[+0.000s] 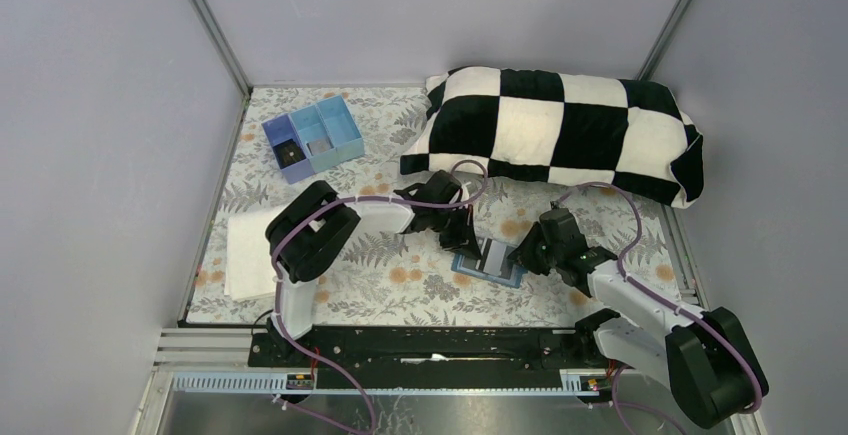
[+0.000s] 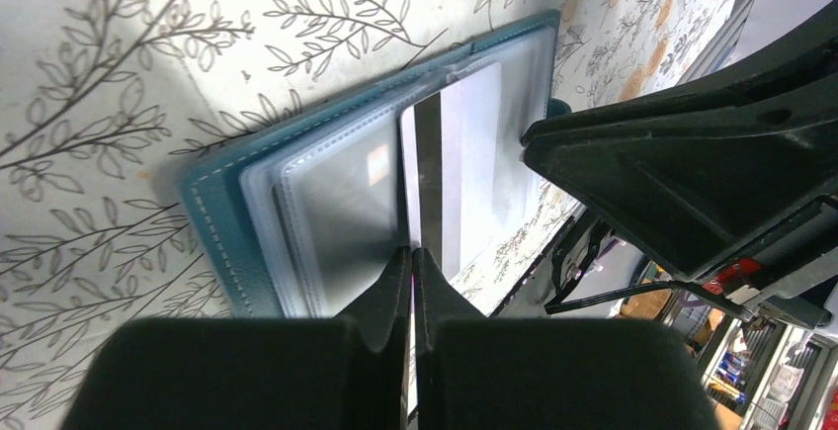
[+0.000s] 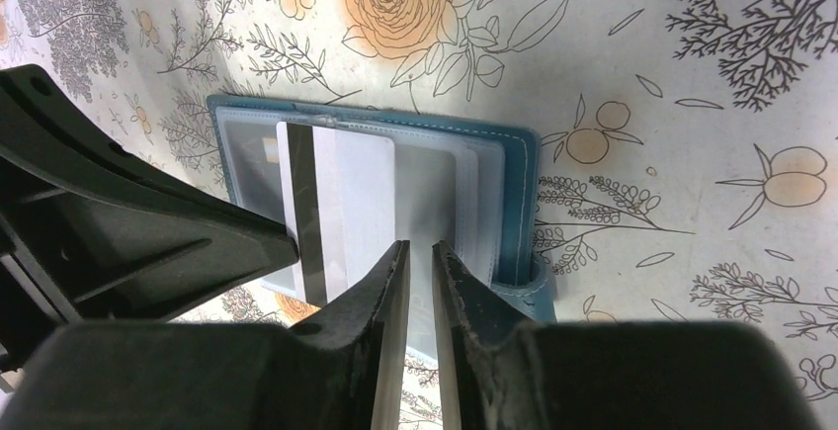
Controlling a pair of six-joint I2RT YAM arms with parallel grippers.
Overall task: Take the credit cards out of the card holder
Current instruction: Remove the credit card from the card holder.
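Your left hand [image 2: 412, 252] is shut tight, with nothing visibly caught between its fingers. Its tips sit right at the edge of a white card [image 3: 341, 193] with a black stripe. Whether they press on it, you cannot tell from these views.

Your right hand [image 3: 420, 247] has its jaws only a narrow slit apart and holds nothing. It hovers over the clear sleeves [image 3: 464, 203] just beside that card.

The card holder [image 1: 487, 263] lies open and flat on the flowered tabletop [image 1: 400, 285], between your two hands. The striped card lies within the holder's edges and is partly tucked in a sleeve.

By the look of it, you are mid-way through working the first card free, and none lies clear of the holder yet.

The next move likely calls for one hand to pin the holder down. The other should take the card's exposed edge and draw it along the sleeve's opening. Keep the pull flat, or the light case may lift with the card.
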